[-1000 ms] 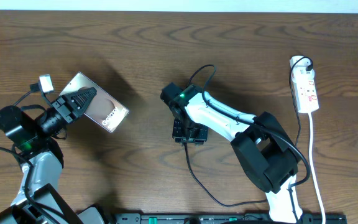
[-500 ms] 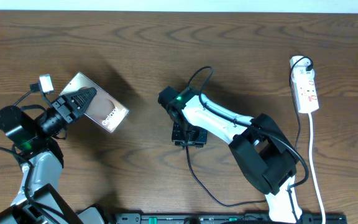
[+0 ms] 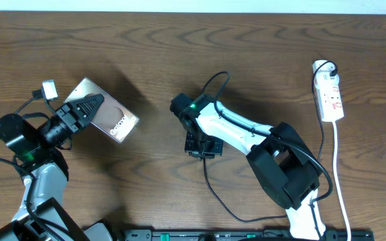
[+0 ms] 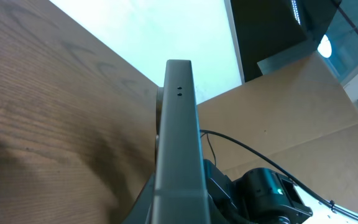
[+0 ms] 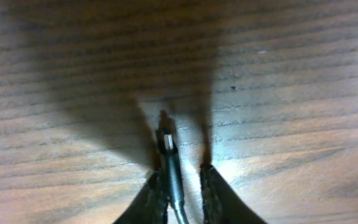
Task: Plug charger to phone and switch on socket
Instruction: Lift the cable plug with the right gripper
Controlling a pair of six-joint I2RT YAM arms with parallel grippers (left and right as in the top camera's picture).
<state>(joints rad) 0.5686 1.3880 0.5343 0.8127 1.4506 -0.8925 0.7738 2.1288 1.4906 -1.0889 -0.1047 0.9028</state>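
Note:
My left gripper (image 3: 86, 107) is shut on the phone (image 3: 110, 115) and holds it off the table at the left, pinkish-bronze back up, white lettered label at its right end. In the left wrist view the phone (image 4: 179, 124) shows edge-on, two small holes near its far end. My right gripper (image 3: 203, 148) points down at the table centre. In the right wrist view its fingers (image 5: 182, 180) straddle the charger's small plug tip (image 5: 168, 152), which lies against the left finger with a gap to the right one. The charger cable (image 3: 220, 201) loops towards the socket (image 3: 330, 97).
The socket's white cord (image 3: 337, 167) runs down the right side to the front edge. A black plug (image 3: 327, 67) sits in the socket's far end. My right arm (image 4: 266, 193) shows beyond the phone in the left wrist view. A black rail (image 3: 246, 234) lines the front.
My right gripper shifted slightly left about a second ago and has since held still over the plug tip. My left gripper and the phone have not moved.

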